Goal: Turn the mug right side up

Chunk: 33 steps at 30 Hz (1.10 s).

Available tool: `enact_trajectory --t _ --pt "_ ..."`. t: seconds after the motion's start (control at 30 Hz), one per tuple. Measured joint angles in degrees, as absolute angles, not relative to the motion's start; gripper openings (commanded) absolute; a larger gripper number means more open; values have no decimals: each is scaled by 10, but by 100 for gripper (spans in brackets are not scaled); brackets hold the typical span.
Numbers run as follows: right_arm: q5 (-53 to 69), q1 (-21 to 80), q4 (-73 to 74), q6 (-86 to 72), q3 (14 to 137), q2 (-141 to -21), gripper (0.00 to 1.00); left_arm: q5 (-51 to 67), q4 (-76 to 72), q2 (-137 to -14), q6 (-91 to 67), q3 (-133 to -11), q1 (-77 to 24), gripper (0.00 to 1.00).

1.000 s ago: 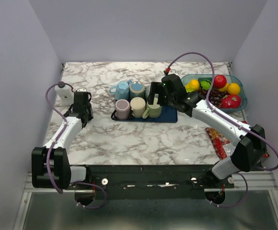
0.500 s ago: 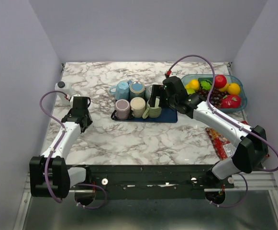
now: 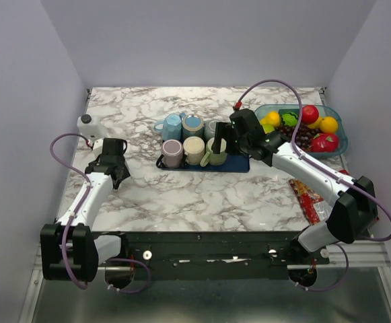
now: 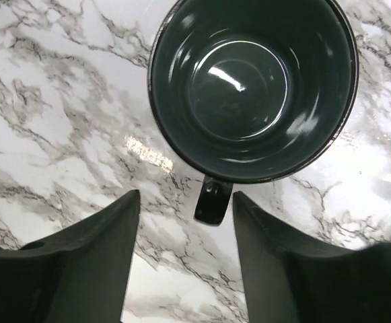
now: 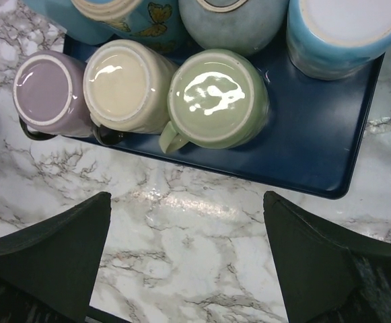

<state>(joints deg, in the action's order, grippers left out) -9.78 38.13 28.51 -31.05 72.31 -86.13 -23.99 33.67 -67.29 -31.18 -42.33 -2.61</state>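
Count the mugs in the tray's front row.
3, all bottom up: lilac mug at the left end, cream mug in the middle, green mug on the right. None hidden: the tray is bare beyond the green one.

No readable text or labels anywhere.

On the marble table (image 3: pixel 202 195) sit a white bottle (image 3: pixel 86 126), a blue tray (image 5: pixel 316 155), a bowl of fruit (image 3: pixel 276 108) and a red packet (image 3: pixel 307 195).

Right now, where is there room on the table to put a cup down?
Bare table lies in front of the tray and behind it, up to the far edge. The tray's right end is free. Crowded: mugs, fruit bin, snack bag.
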Motion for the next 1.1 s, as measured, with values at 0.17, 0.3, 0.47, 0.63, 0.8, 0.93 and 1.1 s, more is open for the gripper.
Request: enact_trajectory --t 0.17,0.3,0.47,0.63,0.8,0.93,1.1 --pt "-107 381 310 -316 734 -880 100 -238 378 -608 -333 -449 -26 91" --pt "-129 382 334 -344 752 -906 100 -231 399 -556 -332 -494 -26 96" --pt "-187 395 353 -401 787 -954 100 -155 394 -536 -304 -529 -26 99" --pt "-244 424 401 -480 863 -1028 100 -58 366 -535 -291 -529 -26 99" --pt "-283 436 472 -575 937 -1097 100 2 338 -529 -275 -529 -26 99" --pt "-294 436 509 -616 938 -1114 100 27 326 -528 -264 -529 -26 99" --pt "-300 435 515 -645 938 -1122 100 42 316 -529 -261 -529 -26 99"
